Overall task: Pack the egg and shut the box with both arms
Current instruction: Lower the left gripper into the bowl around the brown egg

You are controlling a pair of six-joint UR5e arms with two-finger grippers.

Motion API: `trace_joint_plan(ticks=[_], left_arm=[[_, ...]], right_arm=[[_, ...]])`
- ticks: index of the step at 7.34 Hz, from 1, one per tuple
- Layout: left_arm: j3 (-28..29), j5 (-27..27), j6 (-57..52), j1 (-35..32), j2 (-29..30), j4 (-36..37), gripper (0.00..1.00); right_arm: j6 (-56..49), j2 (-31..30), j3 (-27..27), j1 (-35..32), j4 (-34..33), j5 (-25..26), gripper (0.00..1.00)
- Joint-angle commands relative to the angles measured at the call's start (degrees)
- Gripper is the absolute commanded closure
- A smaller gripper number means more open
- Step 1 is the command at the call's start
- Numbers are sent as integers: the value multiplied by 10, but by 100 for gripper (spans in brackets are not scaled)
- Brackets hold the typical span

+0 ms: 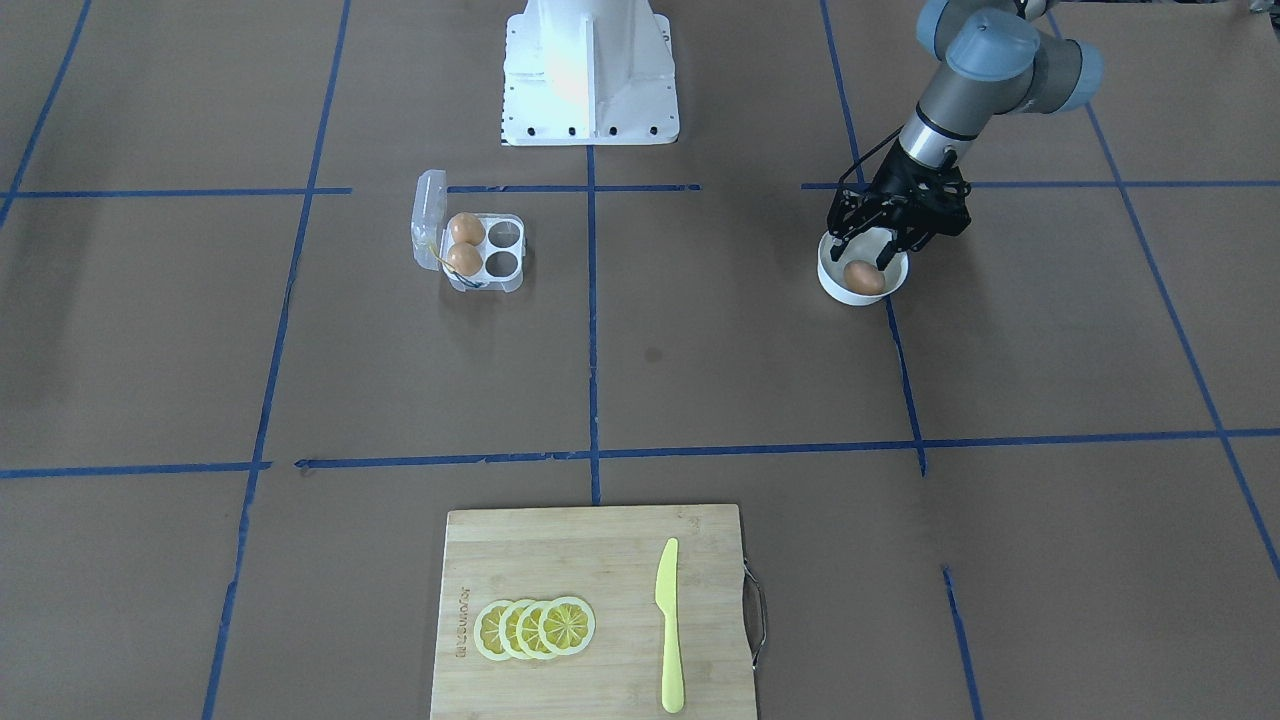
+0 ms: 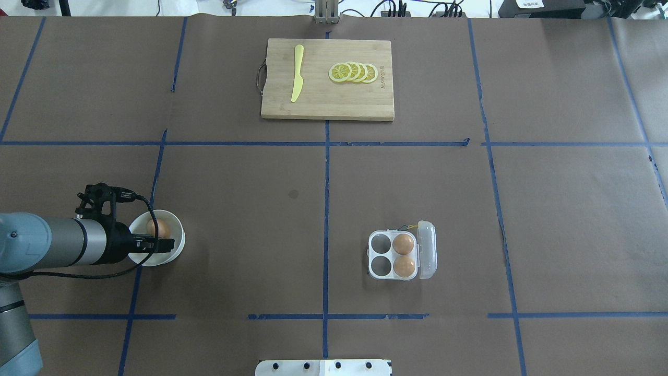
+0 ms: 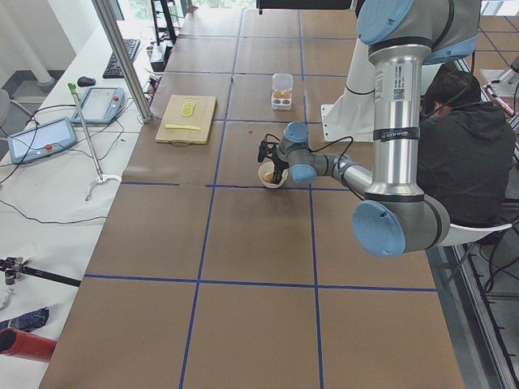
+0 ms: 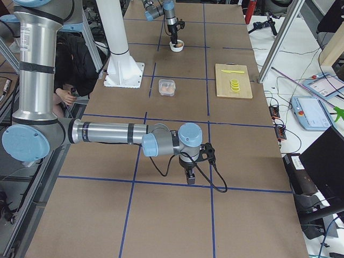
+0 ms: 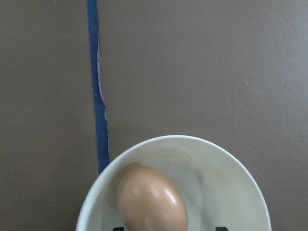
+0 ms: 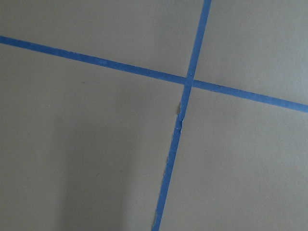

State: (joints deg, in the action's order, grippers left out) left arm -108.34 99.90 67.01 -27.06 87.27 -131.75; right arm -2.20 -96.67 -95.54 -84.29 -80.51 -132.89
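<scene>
An orange-brown egg [image 1: 864, 277] lies in a round white bowl [image 1: 832, 284] on the robot's left. My left gripper [image 1: 876, 245] hangs right over the bowl, open, its fingertips [image 5: 221, 228] spread to either side of the egg [image 5: 151, 199] and not touching it. The clear box [image 2: 371, 256] stands open on the robot's right, its lid [image 2: 427, 250] swung back. Two eggs [image 2: 403, 244] fill the two cells next to the lid; the other two cells are empty. My right gripper [image 4: 191, 179] points down over bare table far from the box; I cannot tell whether it is open.
A wooden cutting board [image 2: 323, 104] with lemon slices [image 2: 354, 72] and a yellow knife [image 2: 297, 73] lies at the far middle. The white pedestal base [image 1: 590, 70] stands between the arms. A seated person [image 3: 458, 154] is behind the robot.
</scene>
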Motion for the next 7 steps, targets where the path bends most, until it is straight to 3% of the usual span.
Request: trace_joint_plan(ticks=[1, 3, 7], left_arm=[[2, -1, 0, 1, 3, 0, 23], [2, 0, 0, 0, 5, 4, 20], [2, -1, 0, -5, 11, 14, 26]], right_arm=[[0, 0, 1, 0, 0, 0, 0], [0, -1, 1, 0, -1, 0, 0], [0, -4, 1, 0, 0, 1, 0]])
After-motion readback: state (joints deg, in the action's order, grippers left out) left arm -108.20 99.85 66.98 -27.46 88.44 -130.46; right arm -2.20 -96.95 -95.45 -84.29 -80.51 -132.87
